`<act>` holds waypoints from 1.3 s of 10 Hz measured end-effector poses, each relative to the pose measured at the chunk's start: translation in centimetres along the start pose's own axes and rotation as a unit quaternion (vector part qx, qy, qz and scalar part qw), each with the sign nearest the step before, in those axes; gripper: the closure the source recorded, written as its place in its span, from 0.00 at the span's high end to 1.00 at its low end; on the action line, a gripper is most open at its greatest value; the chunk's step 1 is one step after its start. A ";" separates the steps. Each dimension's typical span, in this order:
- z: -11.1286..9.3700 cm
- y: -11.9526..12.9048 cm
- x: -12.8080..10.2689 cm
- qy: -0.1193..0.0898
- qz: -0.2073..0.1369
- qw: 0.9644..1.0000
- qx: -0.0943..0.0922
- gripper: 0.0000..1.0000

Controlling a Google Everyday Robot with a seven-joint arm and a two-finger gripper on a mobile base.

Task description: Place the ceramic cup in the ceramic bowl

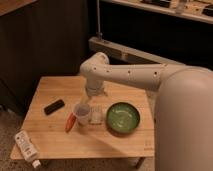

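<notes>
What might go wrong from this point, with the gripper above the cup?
The gripper hangs just above the ceramic cup, jaws open. The cup is crowded: an orange item lies close on one side, a pale block on the other, so a descending jaw may land on either or nudge the cup. The block also sits between cup and ceramic bowl; a low carry might clip it.
</notes>
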 end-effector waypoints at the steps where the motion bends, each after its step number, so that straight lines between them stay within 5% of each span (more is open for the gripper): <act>1: 0.3 0.0 0.0 0.001 0.002 1.000 0.000 0.80; 9: 3.2 -0.7 0.1 0.018 0.015 1.000 -0.001 0.79; 11: 3.9 -0.6 0.2 0.023 0.016 1.000 -0.002 0.68; 13: 5.2 -0.6 0.4 0.030 0.017 0.999 -0.001 0.44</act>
